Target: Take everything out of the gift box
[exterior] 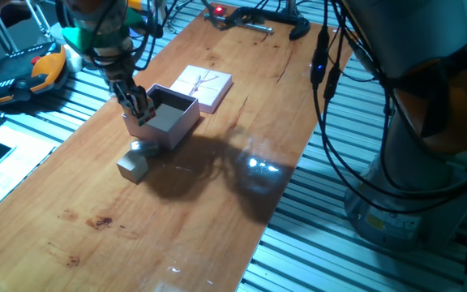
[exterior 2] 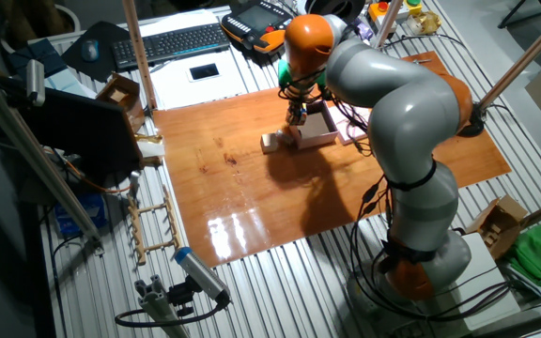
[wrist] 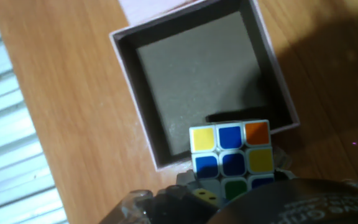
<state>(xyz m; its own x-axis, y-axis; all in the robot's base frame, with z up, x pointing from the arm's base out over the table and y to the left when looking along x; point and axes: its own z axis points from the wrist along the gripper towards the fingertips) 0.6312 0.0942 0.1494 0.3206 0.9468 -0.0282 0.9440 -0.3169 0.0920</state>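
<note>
The pale-pink gift box [exterior: 178, 123] stands open on the wooden table; in the hand view its brownish floor [wrist: 197, 74] shows bare, with only a shadow on it. My gripper [exterior: 141, 106] hangs over the box's left wall, shut on the multicoloured puzzle cube [wrist: 232, 155], which sits above the box's near rim [wrist: 166, 163] in the hand view. Outside the box, in front of it, a beige-grey cube block [exterior: 133, 167] rests on the table with a small pale piece [exterior: 140, 148] right beside it. The other fixed view shows the block [exterior 2: 270, 143] left of the box [exterior 2: 321, 128].
The flat pink lid [exterior: 203, 87] with a string bow lies just behind the box. Black cables and a clamp [exterior: 254, 18] sit at the table's far end. The table's left edge [exterior: 71, 122] is close to the gripper, with slatted metal beyond it.
</note>
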